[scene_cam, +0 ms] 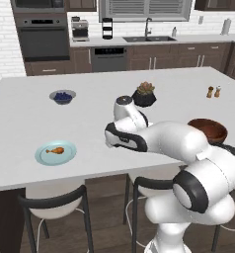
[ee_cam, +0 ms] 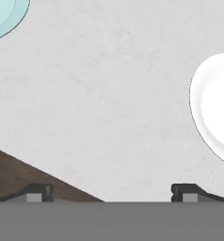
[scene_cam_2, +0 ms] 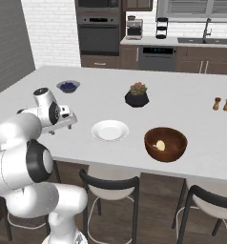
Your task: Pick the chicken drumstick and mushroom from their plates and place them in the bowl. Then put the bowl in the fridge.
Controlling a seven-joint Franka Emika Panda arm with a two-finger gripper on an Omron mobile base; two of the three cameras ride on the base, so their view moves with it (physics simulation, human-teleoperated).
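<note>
One chicken drumstick [scene_cam: 55,150] on blue plate [scene_cam: 43,157], apart from gripper [ee_cam: 111,192].

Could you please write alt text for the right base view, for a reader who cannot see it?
A reddish-brown bowl holding the pale mushroom sits near the front edge of a white kitchen island, beside an empty white plate. The white robot arm rises at lower left. Behind stand a potted plant, a berry bowl and two shakers.
</note>
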